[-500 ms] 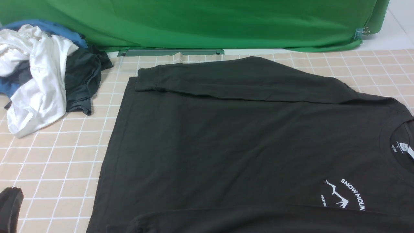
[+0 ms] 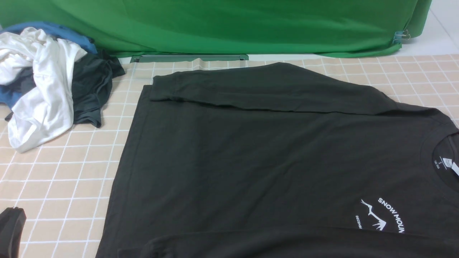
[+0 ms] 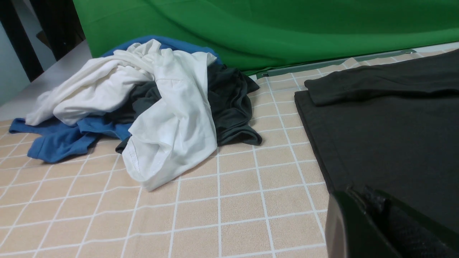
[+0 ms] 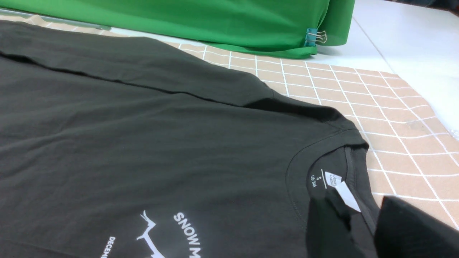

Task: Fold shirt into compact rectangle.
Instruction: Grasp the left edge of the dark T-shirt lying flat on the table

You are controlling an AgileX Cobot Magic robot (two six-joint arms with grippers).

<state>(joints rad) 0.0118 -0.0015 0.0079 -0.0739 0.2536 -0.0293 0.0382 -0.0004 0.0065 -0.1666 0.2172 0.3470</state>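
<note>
Shirt [image 2: 251,161] lay flat on the surface [image 2: 64,179], sleeve [image 2: 251,86] folded across; left hand [image 2: 12,225] closed beside the hem [image 2: 118,172], right hand [image 4: 365,229] at the collar [image 4: 322,150], grip unclear.

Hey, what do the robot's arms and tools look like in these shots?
Little shows. The left tool is black, with smooth rounded edges and a rougher, textured inner surface. The right tool appears as two plain black fingers, blurred by closeness. No cables, markings or arm links are visible.
</note>
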